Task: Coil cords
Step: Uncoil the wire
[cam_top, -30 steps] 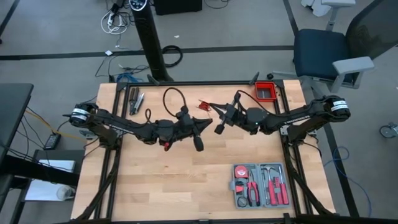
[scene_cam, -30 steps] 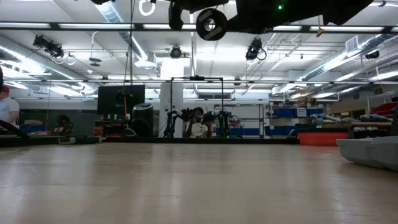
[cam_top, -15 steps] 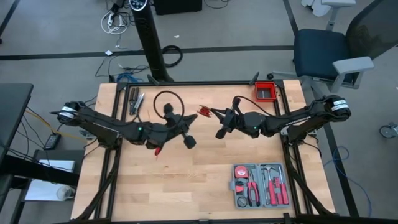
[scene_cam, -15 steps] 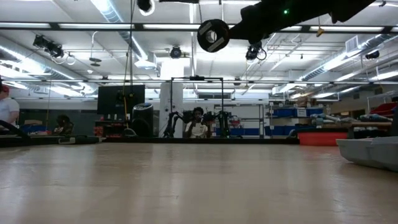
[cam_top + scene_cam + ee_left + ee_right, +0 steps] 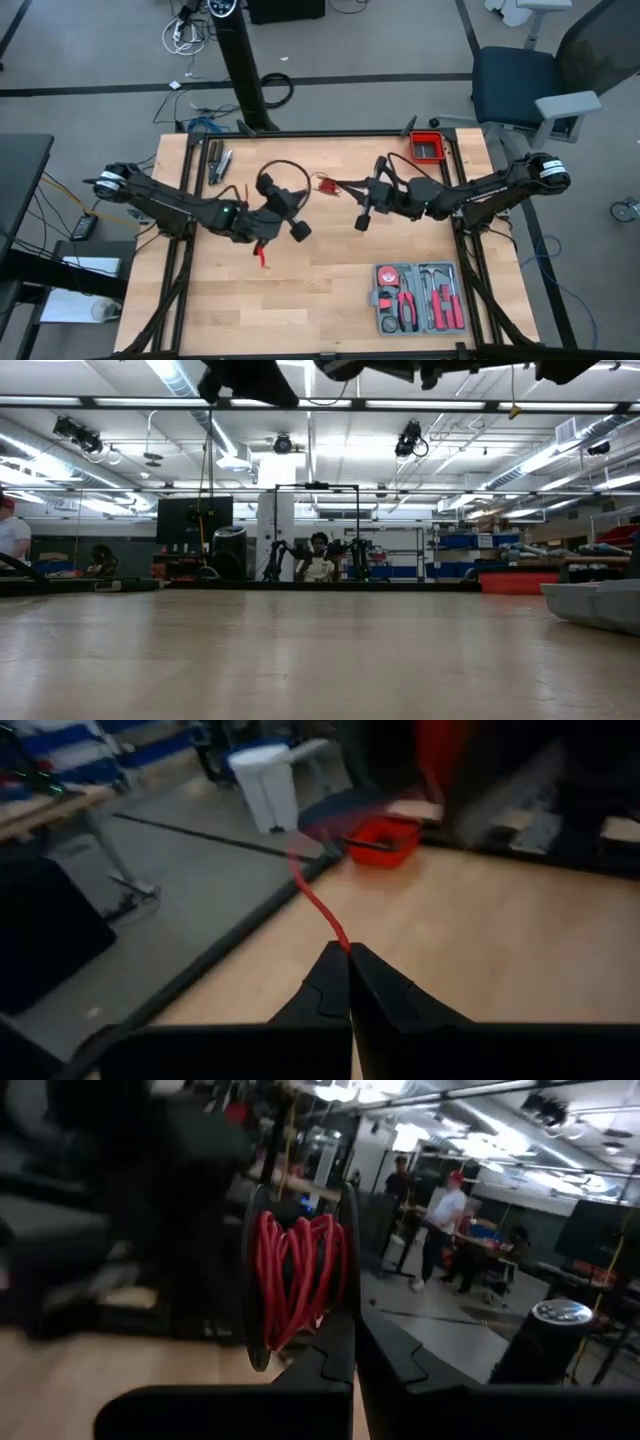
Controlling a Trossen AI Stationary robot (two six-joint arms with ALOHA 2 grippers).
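Wooden table (image 5: 300, 300), pale planks, both arms above its middle. Grey tool case (image 5: 418, 297) on the near right part of the table. Left gripper (image 5: 348, 963): fingers clenched on the red cord (image 5: 318, 905), near the table's middle. Right gripper (image 5: 352, 1320): clenched on the wound red cord bundle (image 5: 295, 1275), right of the table's middle. Red bin (image 5: 429, 147) at the table's far right corner. Beyond the table: grey floor, blue office chair (image 5: 515, 85), shelving, ceiling lights, people standing.
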